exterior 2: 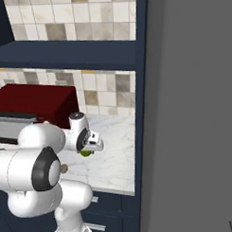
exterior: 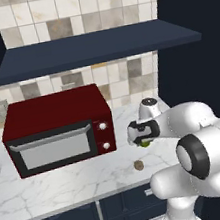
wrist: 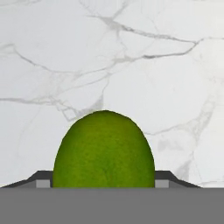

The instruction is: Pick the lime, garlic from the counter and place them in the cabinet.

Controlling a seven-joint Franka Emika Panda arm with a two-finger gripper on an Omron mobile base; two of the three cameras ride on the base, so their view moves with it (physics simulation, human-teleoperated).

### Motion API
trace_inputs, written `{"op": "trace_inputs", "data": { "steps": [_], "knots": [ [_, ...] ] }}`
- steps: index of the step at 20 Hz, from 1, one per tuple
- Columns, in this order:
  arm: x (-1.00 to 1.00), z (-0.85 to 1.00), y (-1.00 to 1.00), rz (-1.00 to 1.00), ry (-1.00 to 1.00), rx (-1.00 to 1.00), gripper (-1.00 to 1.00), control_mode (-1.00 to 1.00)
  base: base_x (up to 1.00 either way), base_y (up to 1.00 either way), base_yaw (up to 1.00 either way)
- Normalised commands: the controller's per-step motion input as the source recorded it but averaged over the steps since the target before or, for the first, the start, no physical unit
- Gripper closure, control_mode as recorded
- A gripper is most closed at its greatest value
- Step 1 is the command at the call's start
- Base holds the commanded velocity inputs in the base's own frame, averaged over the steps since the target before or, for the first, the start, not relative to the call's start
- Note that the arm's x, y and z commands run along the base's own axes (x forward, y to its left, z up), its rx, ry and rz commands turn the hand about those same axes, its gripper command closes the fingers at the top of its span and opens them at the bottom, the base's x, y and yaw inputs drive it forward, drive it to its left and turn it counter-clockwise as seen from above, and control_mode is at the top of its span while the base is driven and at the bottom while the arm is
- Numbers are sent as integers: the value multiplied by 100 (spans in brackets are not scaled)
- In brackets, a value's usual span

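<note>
The gripper [exterior: 145, 141] is holding the lime [wrist: 103, 149] between its jaws, which are closing on the fruit from its two sides; in the hand view the dark tips are showing at the lime's left and right flanks, touching it. The lime is sitting centred between the jaws, rounded end pointing away from the hand toward the counter [wrist: 131, 57]. Whether the fruit is lifted clear of the marble or resting on it cannot be told from these pictures.

In the left base view the gripper is hanging over the right part of the counter, just beside the right front corner of the red microwave [exterior: 59, 128]. The garlic [exterior: 139, 165] is lying on the counter near the front edge, below and slightly left of the gripper, apart from it and untouched.

The cabinet [exterior: 96, 47] is standing above the microwave, its shelf board running across the wall well above the hand. The coming move therefore appears to be mainly upward: the lime must be raised past the shelf's front edge before being carried inward over the board. The garlic remains for the second cycle.
</note>
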Motion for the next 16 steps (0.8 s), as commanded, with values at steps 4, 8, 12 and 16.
{"op": "trace_inputs", "data": {
  "steps": [4, 8, 12, 16],
  "knots": [
    [-27, 48, -3, -3, -5, 0, 100, -100, 0, 0, 0],
    [-34, 67, 0, -5, -3, 0, 100, -100, 0, 0, 0],
    [-53, 77, 0, -3, -5, 0, 100, -100, 0, 0, 0],
    [-57, 73, 0, -2, -8, 0, 100, -100, 0, 0, 0]
  ]
}}
